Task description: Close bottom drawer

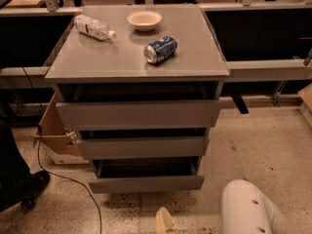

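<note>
The bottom drawer [146, 183] is the lowest of three grey drawers in a grey cabinet. It stands pulled out, with a dark gap showing behind its slim front panel. Only a yellowish tip of my gripper [165, 221] shows at the lower edge of the view, on the floor side just in front of the drawer's front and apart from it. My white arm [248, 208] rises at the lower right.
The two drawers above [139, 113] also stand slightly out. On the cabinet top [195, 57] lie a plastic bottle [93, 27], a bowl [144, 19] and a blue can [161, 49]. A cardboard box [53, 130] and a black cable [63, 179] are at the left.
</note>
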Controlling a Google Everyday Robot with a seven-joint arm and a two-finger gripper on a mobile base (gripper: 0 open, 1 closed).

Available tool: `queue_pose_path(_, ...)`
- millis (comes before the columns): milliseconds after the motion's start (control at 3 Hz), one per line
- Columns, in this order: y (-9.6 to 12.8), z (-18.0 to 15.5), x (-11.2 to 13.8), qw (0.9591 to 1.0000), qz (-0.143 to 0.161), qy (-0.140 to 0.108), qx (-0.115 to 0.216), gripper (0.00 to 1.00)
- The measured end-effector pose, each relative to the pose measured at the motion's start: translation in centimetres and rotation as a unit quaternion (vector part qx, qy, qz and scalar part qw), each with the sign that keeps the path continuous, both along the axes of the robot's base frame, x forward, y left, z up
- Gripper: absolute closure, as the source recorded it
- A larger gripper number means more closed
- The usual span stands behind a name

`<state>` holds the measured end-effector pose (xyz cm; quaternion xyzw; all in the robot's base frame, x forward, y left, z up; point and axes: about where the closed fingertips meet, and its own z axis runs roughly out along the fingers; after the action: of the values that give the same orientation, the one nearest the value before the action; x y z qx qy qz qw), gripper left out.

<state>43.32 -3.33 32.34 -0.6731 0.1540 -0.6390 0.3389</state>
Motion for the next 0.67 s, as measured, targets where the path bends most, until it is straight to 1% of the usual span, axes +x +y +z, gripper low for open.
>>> queue_pose_path(333, 3.37, 3.32, -2.27, 0.9969, 0.052, -0.054, -0.022, 1.0)
queue_pose_path(667, 4.33, 2.62, -3.08, 0.9961, 0.07, -0.046, -0.029, 0.81)
